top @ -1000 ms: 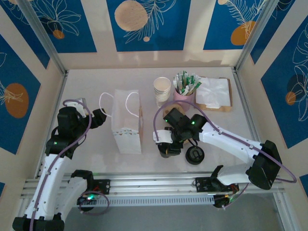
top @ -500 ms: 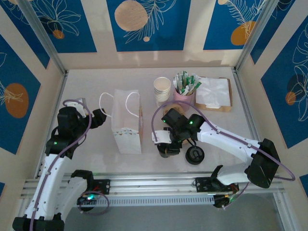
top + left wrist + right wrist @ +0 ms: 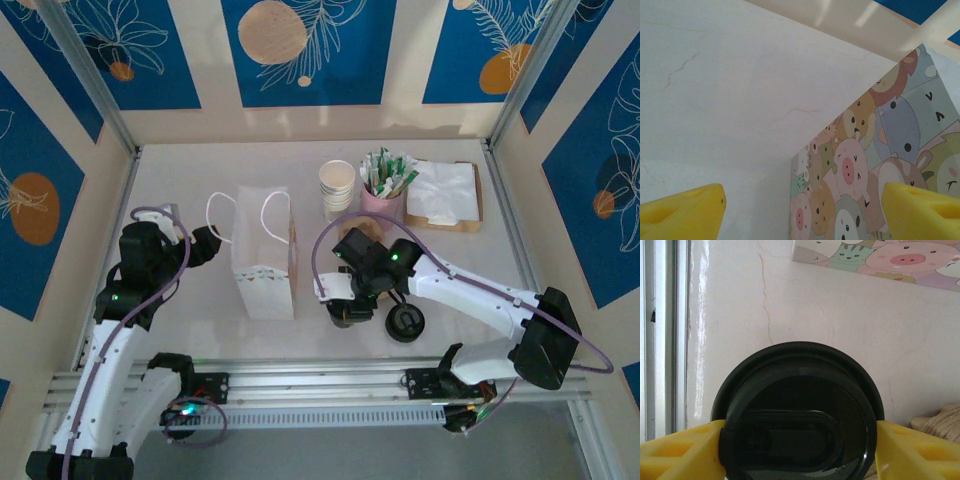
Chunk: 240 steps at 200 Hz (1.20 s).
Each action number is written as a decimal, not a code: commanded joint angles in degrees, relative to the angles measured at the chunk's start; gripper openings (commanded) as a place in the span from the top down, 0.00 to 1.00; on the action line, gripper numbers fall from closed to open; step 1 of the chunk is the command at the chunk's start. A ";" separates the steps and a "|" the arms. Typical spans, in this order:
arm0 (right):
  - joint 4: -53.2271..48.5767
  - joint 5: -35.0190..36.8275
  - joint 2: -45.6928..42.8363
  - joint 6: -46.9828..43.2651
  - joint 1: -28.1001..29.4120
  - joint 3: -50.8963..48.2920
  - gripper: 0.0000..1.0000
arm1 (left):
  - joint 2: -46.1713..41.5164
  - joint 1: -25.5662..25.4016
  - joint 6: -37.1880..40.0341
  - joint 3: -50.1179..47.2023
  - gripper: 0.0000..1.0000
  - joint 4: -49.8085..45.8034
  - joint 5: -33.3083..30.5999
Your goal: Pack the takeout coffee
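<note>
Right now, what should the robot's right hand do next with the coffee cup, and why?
Probably squeeze the right gripper gently shut on the coffee cup. Its yellow fingers sit on either side of the black lid, and the cup stands on the table, not in the paper bag.

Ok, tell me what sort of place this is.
Probably a mock café takeaway counter in a robot test booth: a stack of paper cups, a pink cup of sachets, napkins and a handled paper bag.

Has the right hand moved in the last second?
Hardly: the right hand stayed in about the same place, between the paper bag and the loose black lid.
</note>
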 commanded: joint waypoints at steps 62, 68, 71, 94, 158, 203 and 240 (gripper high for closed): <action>-7.22 3.81 6.96 -1.14 1.72 -5.58 0.32 | -0.46 0.57 -0.58 -0.36 0.19 1.15 0.00; -7.26 3.43 6.96 -1.13 1.71 -5.53 0.32 | -0.47 0.57 -0.59 -0.36 0.19 1.14 -0.08; -7.31 3.24 6.92 -1.13 1.71 -5.52 0.32 | -0.47 0.57 -0.53 -0.35 0.19 1.13 -0.08; -7.92 2.93 6.92 -1.31 1.71 -5.86 0.32 | -0.47 0.57 -0.50 -0.36 0.19 1.15 -0.08; -6.27 2.28 3.88 -0.06 0.90 -3.72 0.32 | -0.47 0.59 -0.50 -0.36 0.19 1.09 -0.35; -5.09 1.61 -1.43 0.62 -0.92 -2.15 0.28 | -0.39 0.57 -0.41 -0.34 0.19 1.11 -0.72; -5.51 1.77 -2.47 0.78 -1.15 -1.48 0.26 | -0.28 0.57 -0.32 -0.45 0.19 1.17 -0.97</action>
